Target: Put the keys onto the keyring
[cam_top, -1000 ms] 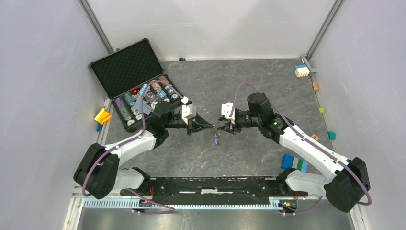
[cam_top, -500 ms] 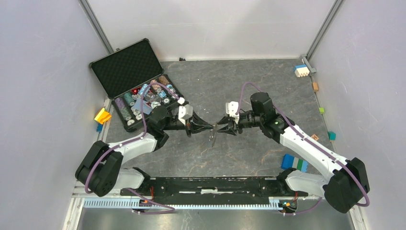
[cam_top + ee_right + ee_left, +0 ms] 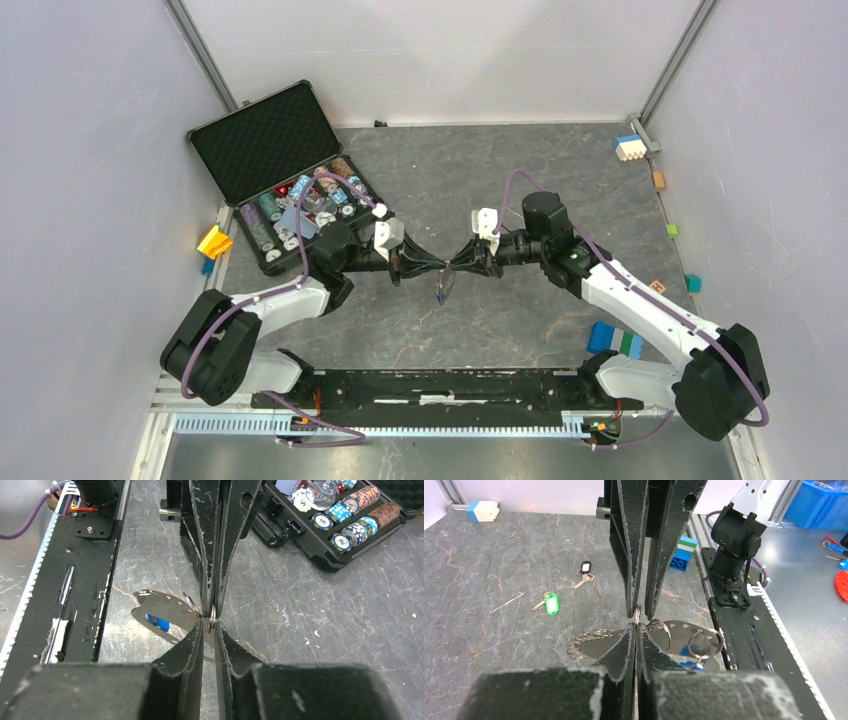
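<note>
The open chip case (image 3: pixel 262 150) lies behind the left gripper (image 3: pixel 440 266), well apart from its tips. That gripper meets the right gripper (image 3: pixel 458 267) tip to tip above the table. The left jaws are pressed tight together on the keyring (image 3: pixel 679 633), which spreads out just beneath both sets of tips, its chain-like stretch to one side. The right jaws stand narrow, with a small metal ring (image 3: pixel 637 614) edge-on between them; whether the pads actually press it I cannot tell. The blue key (image 3: pixel 159 623) shows at the keyring, just under the tips. The green key (image 3: pixel 552 603) and black key (image 3: pixel 585 568) lie on the table off to one side of the right fingers, well apart from both jaws, the green nearer the left jaws.
</note>
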`<state>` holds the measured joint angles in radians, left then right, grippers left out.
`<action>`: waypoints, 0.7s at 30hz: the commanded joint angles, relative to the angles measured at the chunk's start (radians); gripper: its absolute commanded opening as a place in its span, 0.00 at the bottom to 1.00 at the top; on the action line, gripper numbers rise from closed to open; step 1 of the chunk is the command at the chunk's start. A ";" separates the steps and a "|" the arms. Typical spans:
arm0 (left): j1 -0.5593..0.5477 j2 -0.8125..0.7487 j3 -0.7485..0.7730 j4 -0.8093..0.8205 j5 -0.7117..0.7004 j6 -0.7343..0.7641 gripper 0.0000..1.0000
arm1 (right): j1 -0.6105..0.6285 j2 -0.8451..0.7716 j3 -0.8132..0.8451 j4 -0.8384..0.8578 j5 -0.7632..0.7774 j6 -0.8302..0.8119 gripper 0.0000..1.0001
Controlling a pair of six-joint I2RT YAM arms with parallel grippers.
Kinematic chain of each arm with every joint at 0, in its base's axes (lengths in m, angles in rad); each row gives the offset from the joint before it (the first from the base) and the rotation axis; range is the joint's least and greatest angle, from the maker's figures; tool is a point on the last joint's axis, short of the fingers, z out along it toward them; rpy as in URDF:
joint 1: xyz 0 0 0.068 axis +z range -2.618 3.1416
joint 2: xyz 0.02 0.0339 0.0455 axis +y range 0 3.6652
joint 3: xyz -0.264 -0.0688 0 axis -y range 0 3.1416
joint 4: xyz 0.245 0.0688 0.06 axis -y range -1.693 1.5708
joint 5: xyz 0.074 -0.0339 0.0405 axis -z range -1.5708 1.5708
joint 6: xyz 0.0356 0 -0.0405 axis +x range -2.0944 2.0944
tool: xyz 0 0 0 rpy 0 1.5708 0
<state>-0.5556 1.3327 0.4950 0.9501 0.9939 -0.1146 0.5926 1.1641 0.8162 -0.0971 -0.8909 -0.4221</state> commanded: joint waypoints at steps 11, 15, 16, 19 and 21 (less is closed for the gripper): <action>0.006 0.020 -0.012 0.052 -0.003 0.027 0.02 | -0.002 0.024 0.008 0.065 0.035 0.048 0.00; 0.006 0.019 -0.002 -0.004 -0.007 0.070 0.03 | 0.000 0.030 0.032 0.017 0.082 0.019 0.00; 0.006 0.015 0.001 -0.025 -0.010 0.086 0.06 | 0.003 0.032 0.041 -0.001 0.094 0.006 0.00; 0.006 0.002 0.022 -0.114 -0.022 0.160 0.18 | 0.013 0.031 0.063 -0.052 0.129 -0.028 0.00; 0.006 -0.009 0.049 -0.207 -0.033 0.227 0.26 | 0.022 0.037 0.084 -0.097 0.160 -0.056 0.00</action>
<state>-0.5514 1.3491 0.4911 0.8806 0.9836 -0.0414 0.6022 1.1954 0.8238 -0.1287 -0.8032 -0.4145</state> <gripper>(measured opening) 0.198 0.004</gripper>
